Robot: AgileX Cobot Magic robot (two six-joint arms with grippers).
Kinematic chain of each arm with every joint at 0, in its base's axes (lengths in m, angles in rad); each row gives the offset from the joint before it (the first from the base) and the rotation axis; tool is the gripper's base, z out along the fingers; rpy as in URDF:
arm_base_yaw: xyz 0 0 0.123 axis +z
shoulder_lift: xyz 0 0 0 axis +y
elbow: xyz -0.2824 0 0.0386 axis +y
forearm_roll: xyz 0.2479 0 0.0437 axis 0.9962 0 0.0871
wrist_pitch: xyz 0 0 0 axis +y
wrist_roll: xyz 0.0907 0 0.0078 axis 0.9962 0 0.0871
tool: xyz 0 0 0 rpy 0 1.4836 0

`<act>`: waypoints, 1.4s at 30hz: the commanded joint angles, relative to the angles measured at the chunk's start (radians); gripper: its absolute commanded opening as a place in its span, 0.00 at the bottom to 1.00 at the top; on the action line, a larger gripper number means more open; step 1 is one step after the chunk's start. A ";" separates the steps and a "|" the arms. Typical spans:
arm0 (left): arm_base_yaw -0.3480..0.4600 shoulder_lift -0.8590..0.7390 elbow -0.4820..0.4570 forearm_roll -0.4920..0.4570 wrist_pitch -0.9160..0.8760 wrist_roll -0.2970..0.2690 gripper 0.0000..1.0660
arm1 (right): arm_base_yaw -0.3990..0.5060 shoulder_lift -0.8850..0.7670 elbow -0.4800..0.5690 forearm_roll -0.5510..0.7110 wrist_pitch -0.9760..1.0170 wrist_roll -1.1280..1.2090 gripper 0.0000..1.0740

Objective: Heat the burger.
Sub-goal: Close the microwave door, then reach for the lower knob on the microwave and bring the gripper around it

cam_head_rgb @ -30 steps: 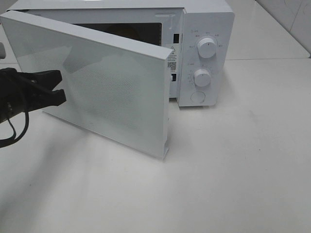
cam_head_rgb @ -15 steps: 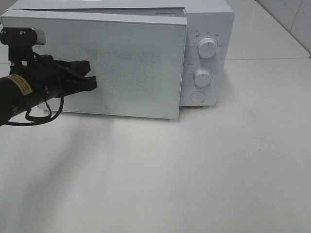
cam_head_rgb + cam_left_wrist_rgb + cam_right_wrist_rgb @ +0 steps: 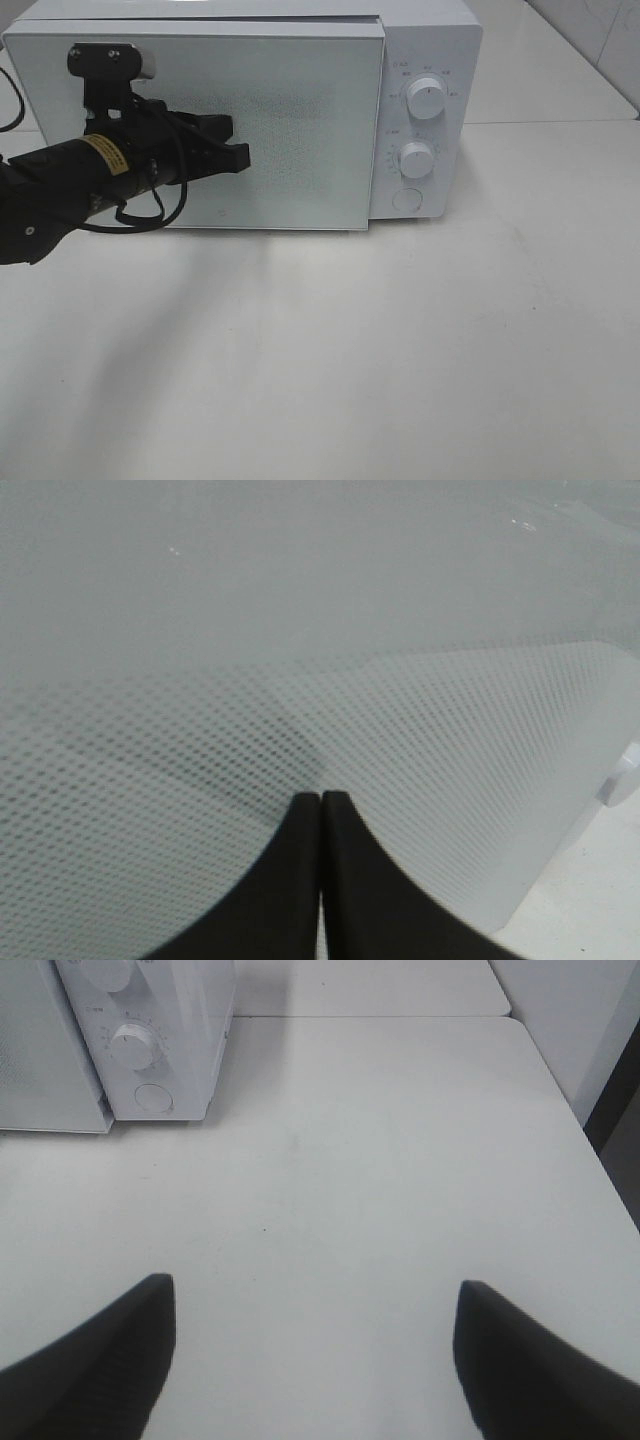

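Note:
The burger is out of view. A white microwave stands at the back of the table, and its door is still slightly ajar. My left gripper is shut, its black tips touching the middle of the door's dotted panel. In the left wrist view the closed fingertips press on that mesh-patterned door. My right gripper is open with nothing between its fingers, hovering over bare table to the right of the microwave; it does not show in the exterior high view.
The microwave's control panel carries two knobs and a round button. The white table stretches in front. In the right wrist view the table's edge drops off beside a dark gap.
My left gripper has swept to the right against the door. The door has swung from wide open to nearly shut. The right gripper has kept still.

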 commanded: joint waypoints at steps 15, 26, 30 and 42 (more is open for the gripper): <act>-0.076 0.156 -0.270 -0.088 0.068 -0.005 0.00 | -0.006 -0.025 0.001 0.003 -0.009 -0.006 0.69; -0.083 0.156 -0.315 -0.037 0.100 -0.084 0.00 | -0.006 -0.025 0.001 0.003 -0.009 -0.006 0.69; -0.122 0.086 -0.235 0.017 0.100 -0.153 0.00 | -0.006 -0.025 0.001 0.003 -0.009 -0.007 0.69; -0.227 -0.089 -0.027 0.052 0.303 -0.154 0.78 | -0.006 -0.025 0.001 0.003 -0.009 -0.006 0.69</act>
